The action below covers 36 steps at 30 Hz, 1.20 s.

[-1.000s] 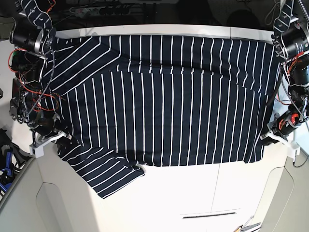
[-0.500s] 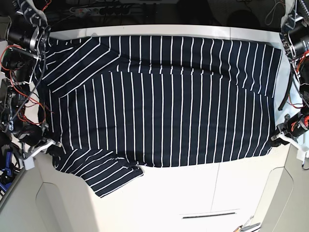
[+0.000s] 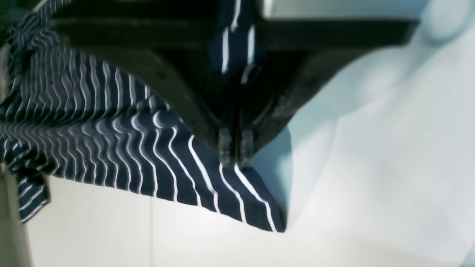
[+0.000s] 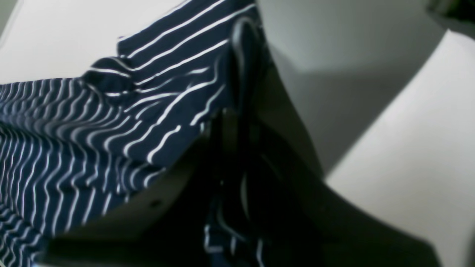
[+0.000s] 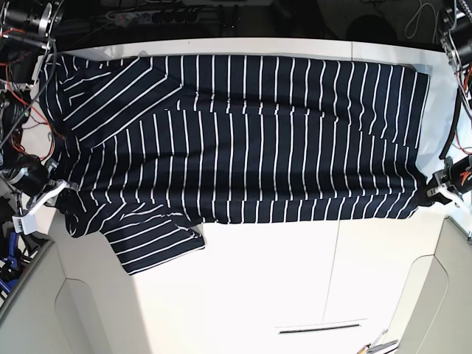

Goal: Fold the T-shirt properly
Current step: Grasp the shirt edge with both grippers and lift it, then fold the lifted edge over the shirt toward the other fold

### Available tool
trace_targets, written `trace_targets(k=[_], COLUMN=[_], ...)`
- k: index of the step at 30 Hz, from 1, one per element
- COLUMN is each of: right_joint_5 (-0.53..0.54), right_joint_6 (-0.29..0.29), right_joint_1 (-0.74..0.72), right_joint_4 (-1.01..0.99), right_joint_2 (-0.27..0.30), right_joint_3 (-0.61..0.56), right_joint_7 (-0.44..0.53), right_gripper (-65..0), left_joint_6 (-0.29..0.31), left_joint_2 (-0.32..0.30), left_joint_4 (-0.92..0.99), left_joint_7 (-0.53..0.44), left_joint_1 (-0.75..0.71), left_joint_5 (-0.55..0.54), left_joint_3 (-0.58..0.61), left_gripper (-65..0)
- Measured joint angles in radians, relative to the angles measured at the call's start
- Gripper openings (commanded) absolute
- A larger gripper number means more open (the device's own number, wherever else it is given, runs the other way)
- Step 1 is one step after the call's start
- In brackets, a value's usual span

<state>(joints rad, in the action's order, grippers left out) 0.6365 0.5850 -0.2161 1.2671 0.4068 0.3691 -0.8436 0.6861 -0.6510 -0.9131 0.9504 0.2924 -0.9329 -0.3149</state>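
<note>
The T-shirt [image 5: 243, 140], dark navy with thin white stripes, is spread on the white table [image 5: 295, 280] with its near edge lifted by both grippers. One sleeve [image 5: 158, 240] sticks out at its near left. My left gripper [image 5: 436, 190] is at the shirt's near right corner. In the left wrist view it [image 3: 235, 154] is shut on the striped hem [image 3: 207, 185], pinching it well above the table. My right gripper [image 5: 53, 190] is at the shirt's left edge. The right wrist view shows it [image 4: 237, 115] shut on bunched fabric [image 4: 156, 111].
Arm bodies with red and black cables [image 5: 22, 110] stand along the left side, and another arm [image 5: 457, 44] along the right. A narrow slot [image 5: 321, 327] lies near the table's front edge. Blue items [image 5: 7, 258] sit off the table at lower left.
Both grippers have risen, still holding the shirt. The near hem has lifted and the cloth is pulled wider and tauter.
</note>
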Motion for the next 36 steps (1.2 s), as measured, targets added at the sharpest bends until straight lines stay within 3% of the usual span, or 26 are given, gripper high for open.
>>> trace_targets(k=[11,24,27,29,36], right_joint_5=[0.014,0.023,-0.009,-0.01,-0.013], right_joint_6=[0.003,0.002,-0.002,-0.009,-0.016], right_joint_1=[0.129,0.228,0.227,0.227,0.215], right_joint_4=[0.036,0.036,0.036,0.036,0.036], right_joint_2=[0.003,0.0,-0.005,-0.005,-0.008], right_joint_3=[0.068,0.126,0.126,0.126,0.197], right_joint_7=[-0.003,-0.003,-0.003,-0.003,0.072], right_gripper=[-65.0,-65.0,-40.7,-30.2,-28.8], left_joint_6=[0.003,0.003,0.003,0.003,0.003], left_joint_2=[0.0,0.016,0.038,0.045,0.058], left_joint_4=[-0.343,-0.37,-0.37,-0.37,-0.37], left_joint_7=[0.014,0.014,0.011,0.011,0.011], left_joint_1=[-0.247,-0.342,-0.342,-0.342,-0.342], left_joint_5=[0.0,-0.002,-0.004,-0.003,-0.002], left_joint_3=[-0.016,-0.051,-0.051,-0.051,-0.051], left_gripper=[-65.0,-65.0,-65.0,-65.0,-65.0])
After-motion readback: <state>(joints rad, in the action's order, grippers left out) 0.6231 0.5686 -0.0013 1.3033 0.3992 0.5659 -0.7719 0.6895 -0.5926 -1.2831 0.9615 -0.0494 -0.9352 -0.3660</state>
